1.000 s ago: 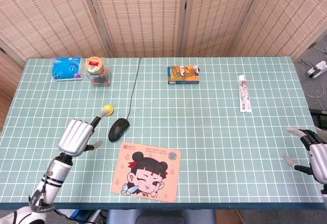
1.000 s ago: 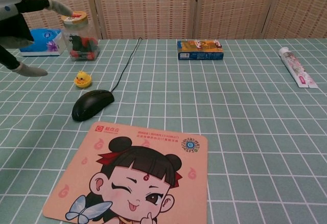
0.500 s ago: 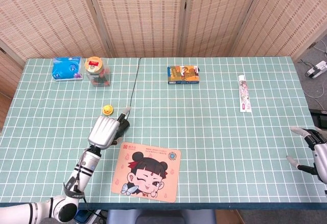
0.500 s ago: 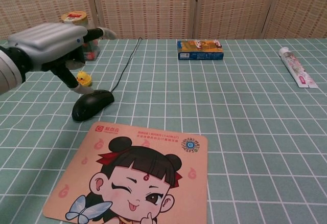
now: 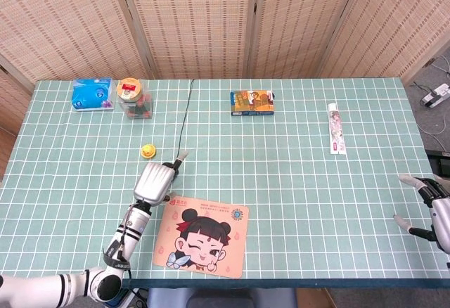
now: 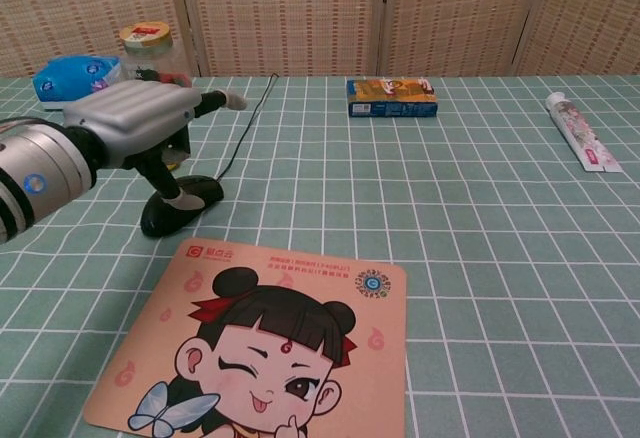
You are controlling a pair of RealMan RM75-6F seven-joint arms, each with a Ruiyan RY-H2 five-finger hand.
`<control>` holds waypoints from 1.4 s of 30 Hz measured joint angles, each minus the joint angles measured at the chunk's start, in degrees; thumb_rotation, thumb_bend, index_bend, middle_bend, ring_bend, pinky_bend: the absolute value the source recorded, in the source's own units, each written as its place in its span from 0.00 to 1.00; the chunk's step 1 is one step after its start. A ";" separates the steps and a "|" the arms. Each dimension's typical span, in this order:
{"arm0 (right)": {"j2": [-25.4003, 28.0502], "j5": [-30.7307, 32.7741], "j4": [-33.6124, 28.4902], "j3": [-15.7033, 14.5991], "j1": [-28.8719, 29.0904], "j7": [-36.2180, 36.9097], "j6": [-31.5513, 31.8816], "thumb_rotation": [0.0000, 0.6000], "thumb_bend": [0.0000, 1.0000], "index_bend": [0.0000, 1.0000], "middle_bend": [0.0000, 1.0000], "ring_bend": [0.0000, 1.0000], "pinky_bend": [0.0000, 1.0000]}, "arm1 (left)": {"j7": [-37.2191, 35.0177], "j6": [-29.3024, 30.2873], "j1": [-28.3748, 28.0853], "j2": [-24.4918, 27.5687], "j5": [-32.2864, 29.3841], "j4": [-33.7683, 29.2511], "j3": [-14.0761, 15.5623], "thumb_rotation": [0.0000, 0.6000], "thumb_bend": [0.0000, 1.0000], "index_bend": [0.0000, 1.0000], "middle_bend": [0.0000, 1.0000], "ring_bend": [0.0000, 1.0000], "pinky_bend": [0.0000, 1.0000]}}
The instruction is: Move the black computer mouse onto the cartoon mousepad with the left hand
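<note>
My left hand (image 6: pixel 135 118) sits over the black mouse (image 6: pixel 185 208), fingers (image 6: pixel 175 188) spread, thumb touching it, no grip. Mouse rests just beyond the cartoon mousepad (image 6: pixel 270 348), left of the surface's middle.

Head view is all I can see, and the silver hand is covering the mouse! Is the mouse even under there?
Observer: Yes. The chest view shows the black mouse sitting on the tablecloth under the left hand. It is just behind the cartoon mousepad, not on it.
Operator: Is the hand grabbing it?
Observer: Not that I can see. One of its fingers points down to the top of the mouse, and the others stretch out flat above it.
</note>
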 measured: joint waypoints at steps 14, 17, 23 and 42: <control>0.12 0.15 0.21 0.12 -0.13 0.56 0.19 1.00 0.14 0.23 0.30 0.22 0.44 | 1.66 -0.99 -1.85 -2.55 -4.85 6.19 0.87 1.00 0.00 0.01 1.00 1.00 1.00; 0.13 0.13 0.26 0.11 -0.15 0.66 0.20 1.00 0.14 0.23 0.30 0.23 0.44 | 1.98 -1.24 -2.21 -2.78 -5.55 7.29 1.13 1.00 0.00 0.02 1.00 1.00 1.00; 0.17 0.10 0.23 0.13 -0.25 0.75 0.38 1.00 0.14 0.24 0.30 0.23 0.44 | 2.06 -1.35 -2.42 -2.63 -6.66 8.88 1.46 1.00 0.00 0.02 1.00 1.00 1.00; 0.01 0.11 0.03 0.13 -0.09 0.13 0.01 1.00 0.14 0.23 0.30 0.23 0.44 | -2.84 -1.05 -0.12 1.45 -7.35 11.18 2.63 1.00 0.00 0.10 1.00 1.00 1.00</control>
